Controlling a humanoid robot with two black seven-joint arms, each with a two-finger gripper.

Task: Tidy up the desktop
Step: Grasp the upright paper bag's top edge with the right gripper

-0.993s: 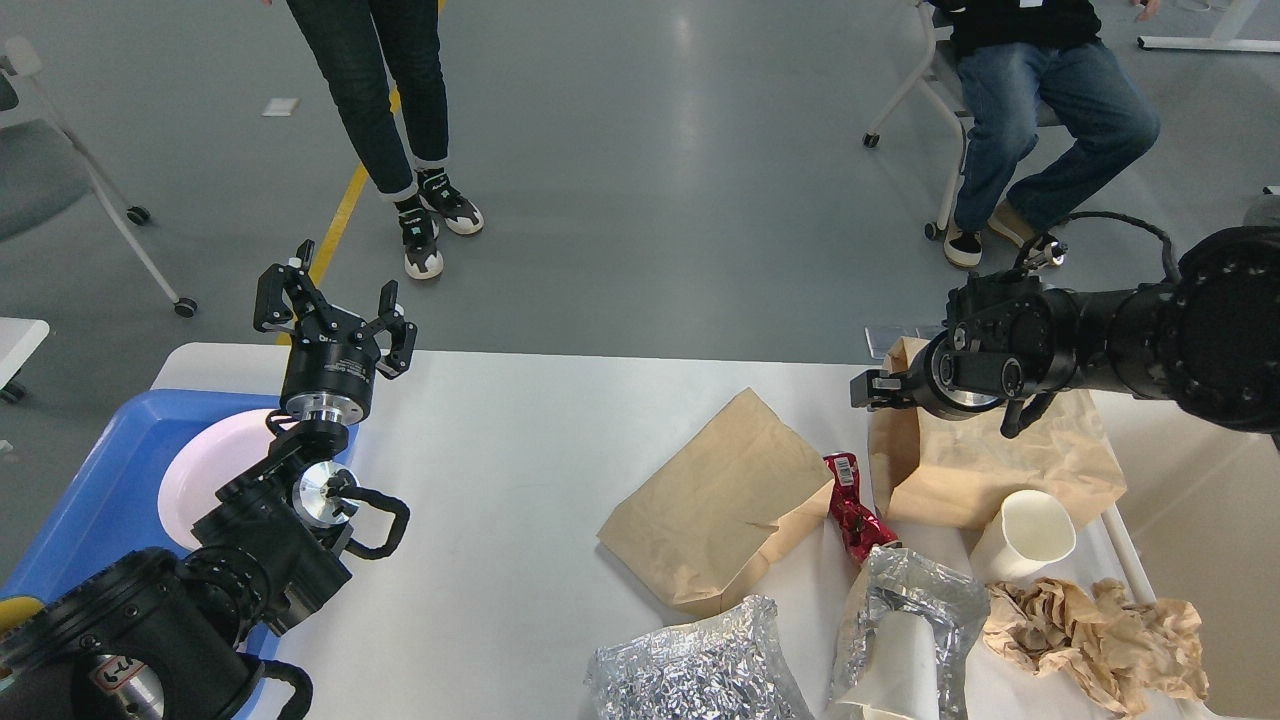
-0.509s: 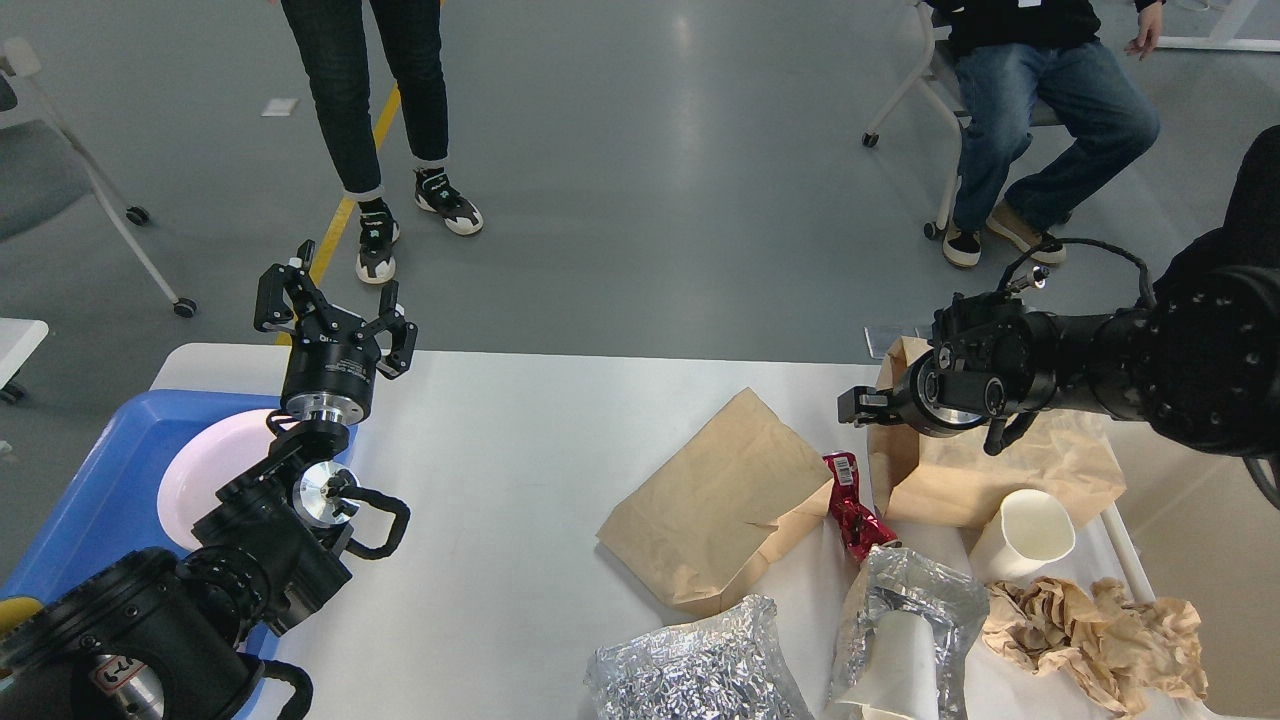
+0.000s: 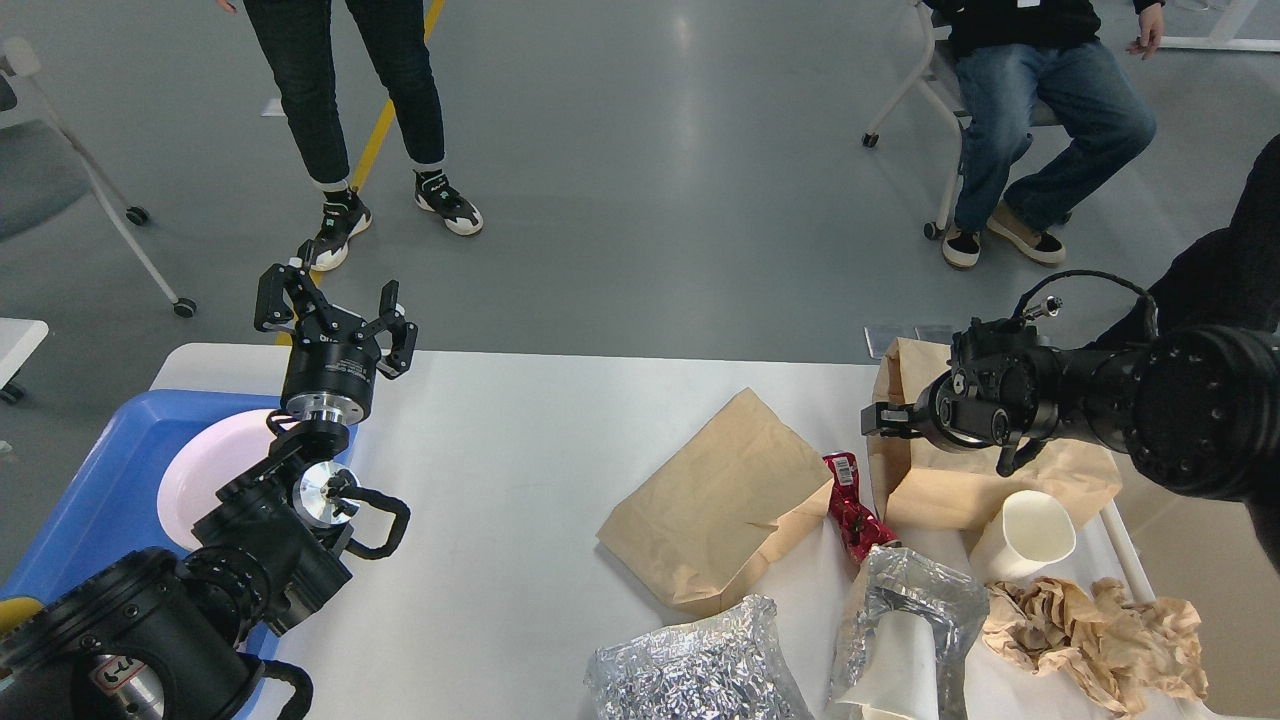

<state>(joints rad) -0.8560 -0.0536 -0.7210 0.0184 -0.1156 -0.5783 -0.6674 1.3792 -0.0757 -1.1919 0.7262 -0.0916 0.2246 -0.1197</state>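
The white desktop (image 3: 500, 480) carries litter on its right half: a flat brown paper bag (image 3: 715, 495), a second brown bag (image 3: 1070, 470), a red wrapper (image 3: 855, 510), a white paper cup (image 3: 1035, 530), two foil lumps (image 3: 690, 665) (image 3: 925, 600) and crumpled brown paper (image 3: 1100, 630). My left gripper (image 3: 335, 310) stands open and empty above the table's far left corner. My right gripper (image 3: 883, 420) points left at the second bag's upper left edge. It is dark and small, so its fingers cannot be told apart.
A blue tray (image 3: 90, 480) with a pink plate (image 3: 205, 460) sits at the table's left end, under my left arm. A cream bin (image 3: 1200, 500) lies off the right edge. A person stands beyond the far edge at left, another sits at far right.
My right arm has dropped lower and drawn back slightly to the right over the second bag. The standing person has stepped to the left. My left arm has not moved.
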